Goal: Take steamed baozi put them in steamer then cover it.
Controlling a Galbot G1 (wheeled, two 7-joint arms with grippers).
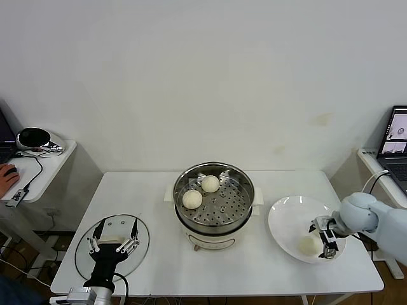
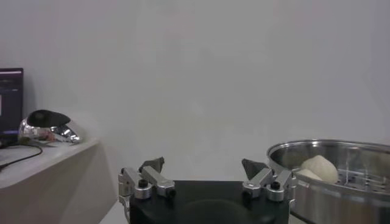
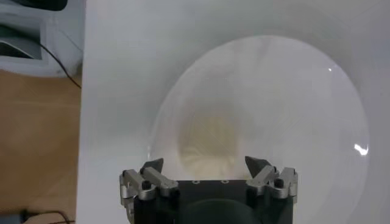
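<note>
While right end effector (image 1: 327, 242) hangs released, 1 smooth cream baozi (image 1: 310, 244) sits beneath.

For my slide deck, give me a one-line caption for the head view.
Right claw open over the last baozi on the plate; two in the steamer; left claw above the cover.

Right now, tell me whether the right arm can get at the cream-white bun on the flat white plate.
Probably yes: the right end effector hangs open just above the cream-white bun on the flat white plate, nothing between.
</note>
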